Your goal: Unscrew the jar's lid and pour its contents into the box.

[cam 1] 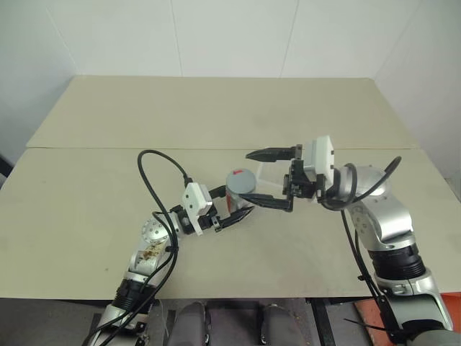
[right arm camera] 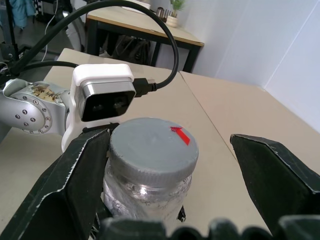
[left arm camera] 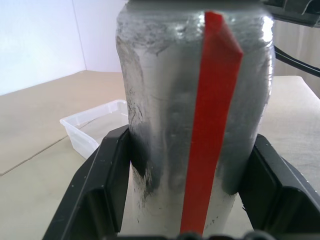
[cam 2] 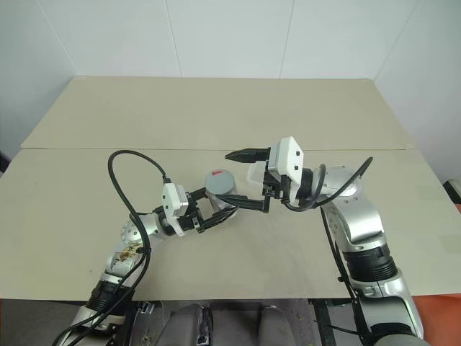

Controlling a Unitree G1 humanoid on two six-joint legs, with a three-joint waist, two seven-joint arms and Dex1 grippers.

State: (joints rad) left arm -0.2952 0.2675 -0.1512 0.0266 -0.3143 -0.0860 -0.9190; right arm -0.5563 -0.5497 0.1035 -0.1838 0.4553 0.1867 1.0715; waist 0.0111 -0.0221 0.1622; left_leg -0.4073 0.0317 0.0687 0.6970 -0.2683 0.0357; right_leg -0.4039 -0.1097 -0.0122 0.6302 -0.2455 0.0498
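Note:
My left gripper point(cam 1: 233, 205) is shut on the jar point(left arm camera: 195, 115), holding the clear cylinder with its red stripe upright just above the table. The grey lid point(right arm camera: 150, 147), marked with a small red arrow, sits on top of the jar. My right gripper point(right arm camera: 167, 137) stands open on either side of the lid: one finger is close beside it, the other well clear. The box point(left arm camera: 95, 127), a shallow clear tray, rests on the table just behind the jar and also shows behind the right gripper point(cam 2: 252, 180). The contents cannot be made out through the jar wall.
The beige table point(cam 1: 216, 115) stretches wide on all sides, with a seam running across it behind the arms. A black cable point(cam 1: 155, 180) loops up from my left wrist.

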